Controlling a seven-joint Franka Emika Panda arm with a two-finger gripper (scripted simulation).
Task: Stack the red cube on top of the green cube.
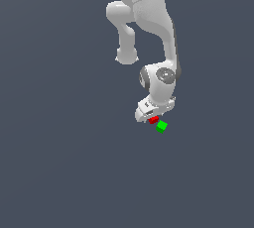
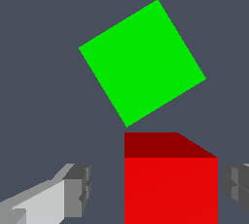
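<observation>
Hand (image 2: 153,189): fingers (image 2: 73,189) spread apart, straddling the red cube (image 2: 170,184), gaps showing on both sides. Red cube: on the counter (image 1: 59,162), between the fingers. Green cube (image 2: 142,62): just beyond, rotated, apart from red.

place: simulator render | evidence: flat featureless grey ground (image 1: 59,172), untextured shapes

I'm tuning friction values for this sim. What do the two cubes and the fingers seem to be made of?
The red cube and the green cube show flat, uniform colour, matte, with no texture or highlights; the material is left open, perhaps plastic. The fingers look like light grey matte plastic or metal with darker pads, possibly rubber, judging by their ridged faces.
</observation>
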